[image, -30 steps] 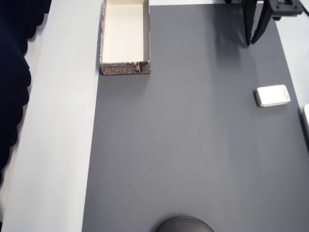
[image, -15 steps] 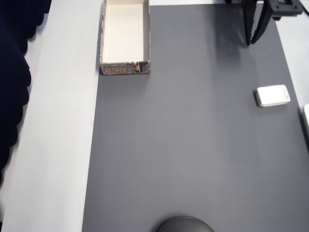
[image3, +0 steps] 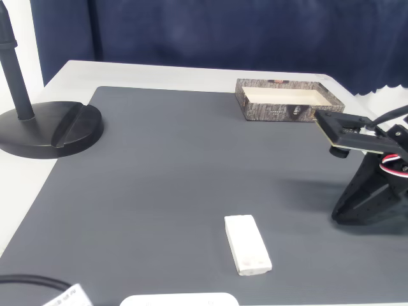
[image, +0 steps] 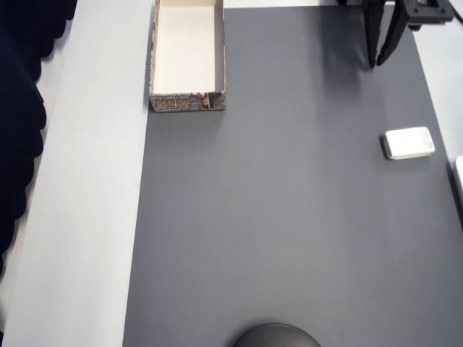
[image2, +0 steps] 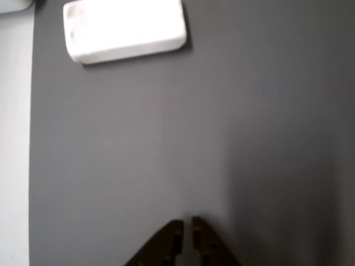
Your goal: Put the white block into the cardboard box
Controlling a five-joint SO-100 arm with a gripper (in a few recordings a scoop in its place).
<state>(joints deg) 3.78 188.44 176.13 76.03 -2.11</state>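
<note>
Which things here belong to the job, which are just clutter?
Job:
- white block, flat on the grey mat
- cardboard box, at the mat's edge
- hand, shut, holding nothing

Lying about:
- black round stand base
- bigger white thing at the table edge

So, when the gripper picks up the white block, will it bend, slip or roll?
The white block looks solid with clean edges, so probably stiff. It lies flat on the grey mat, so it is unlikely to roll or tip. Its smooth faces and rounded corners may slip in a loose grip. The gripper looks nearly shut.
</note>
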